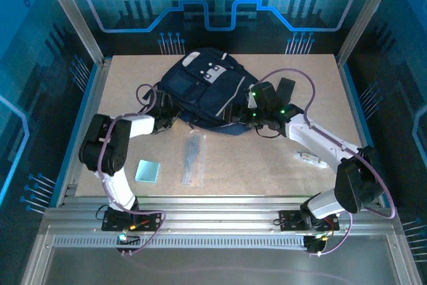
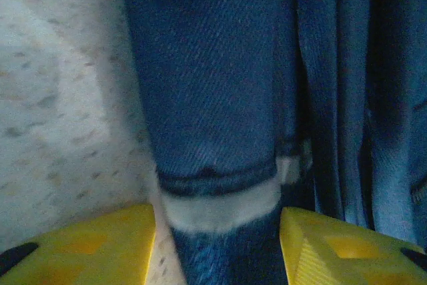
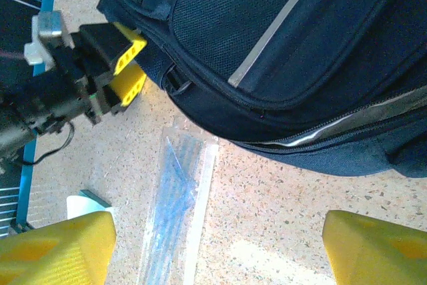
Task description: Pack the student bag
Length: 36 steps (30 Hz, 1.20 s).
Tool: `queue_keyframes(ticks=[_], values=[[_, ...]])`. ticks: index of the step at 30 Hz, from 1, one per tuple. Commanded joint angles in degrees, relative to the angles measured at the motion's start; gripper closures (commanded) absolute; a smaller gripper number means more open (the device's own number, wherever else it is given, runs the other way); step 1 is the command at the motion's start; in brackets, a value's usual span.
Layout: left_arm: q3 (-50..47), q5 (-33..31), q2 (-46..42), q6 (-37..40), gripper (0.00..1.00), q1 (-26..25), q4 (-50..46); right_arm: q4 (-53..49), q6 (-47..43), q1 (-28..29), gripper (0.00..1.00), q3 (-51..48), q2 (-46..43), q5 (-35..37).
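- Straddling a student bag [image 1: 203,91] hem, the left gripper [image 2: 217,228] is shown; it has not clamped yet.
- Above the worktop [image 3: 280,191], the right gripper [image 3: 217,248] is held open.

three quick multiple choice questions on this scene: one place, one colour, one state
1. Where does the clear packet lie?
A on the table, on the near side of the bag
B on top of the bag
C in the right jaws

2. What is the bag's main colour?
A red
B navy
C yellow

3. How do the right jaws stand?
A shut on a strap
B shut on the packet
C open, holding nothing

Answers: 1 A, it lies flat between the bag and the arm bases; 2 B, dark blue fabric in every view; 3 C, the fingers sit wide apart over bare table.
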Motion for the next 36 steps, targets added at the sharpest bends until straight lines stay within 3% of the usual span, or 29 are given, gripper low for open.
queue_keyframes(ticks=[1, 6, 7, 15, 20, 26, 32, 36], values=[[0.9, -0.7, 3.0, -1.5, 0.67, -0.5, 3.5, 2.8, 0.5, 2.0, 0.19, -0.9, 0.6, -0.2], [1.4, -0.5, 2.5, -1.2, 0.98, -1.2, 4.6, 4.7, 0.1, 5.0, 0.23, 0.2, 4.9, -2.2], [1.3, -0.4, 2.0, -1.2, 1.00, -1.3, 5.0, 5.6, 0.1, 5.9, 0.24, 0.4, 5.9, -2.5], [-1.3, -2.1, -8.0, -4.2, 1.00, -4.4, 3.4, 7.9, -0.9, 12.0, 0.29, 6.8, 15.7, -2.4], [-1.2, -2.9, -12.7, -4.9, 1.00, -7.4, 1.7, 7.4, -2.6, 14.1, 0.35, 12.4, 22.6, 1.3], [-1.4, -3.6, -14.9, -5.8, 1.00, -9.5, 1.6, 7.5, -2.3, 15.6, 0.36, 16.0, 27.0, 12.5], [-1.8, -3.2, -15.6, -7.0, 1.00, -10.6, 2.6, 5.6, -1.7, 19.0, 0.37, 20.5, 32.1, 29.7], [-2.4, -3.1, -16.7, -7.7, 1.00, -11.1, 2.8, 8.5, -0.6, 19.4, 0.39, 21.1, 34.3, 33.9]])
